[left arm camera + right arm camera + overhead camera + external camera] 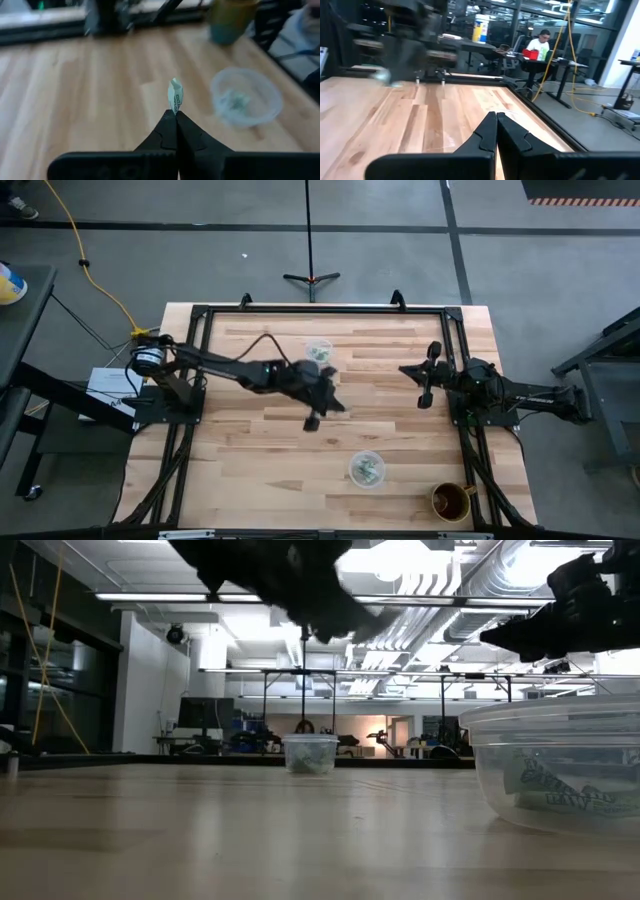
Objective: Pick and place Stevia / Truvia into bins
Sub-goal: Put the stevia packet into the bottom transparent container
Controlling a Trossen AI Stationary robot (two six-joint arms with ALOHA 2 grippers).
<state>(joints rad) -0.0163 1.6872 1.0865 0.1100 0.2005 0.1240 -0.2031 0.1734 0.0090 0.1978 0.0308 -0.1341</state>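
My left gripper hangs above the middle of the table, shut on one pale green and white Stevia sachet. A clear cup bin stands toward the near edge, right of centre, with sachets inside it. The second clear cup bin stands near the far edge, also holding sachets. My right gripper waits shut and empty over the table's right side. My left gripper pinches the sachet's one end between its two fingertips. The rest of the sachet sticks out past the tips, its printed face showing to the wrist camera. It is lifted clear of the table.
A brown mug stands at the near right corner, beyond the near cup as the left wrist view sees it. A black frame runs round the table's edges. Bare wood lies left of both cups. A person sits at a desk far behind.
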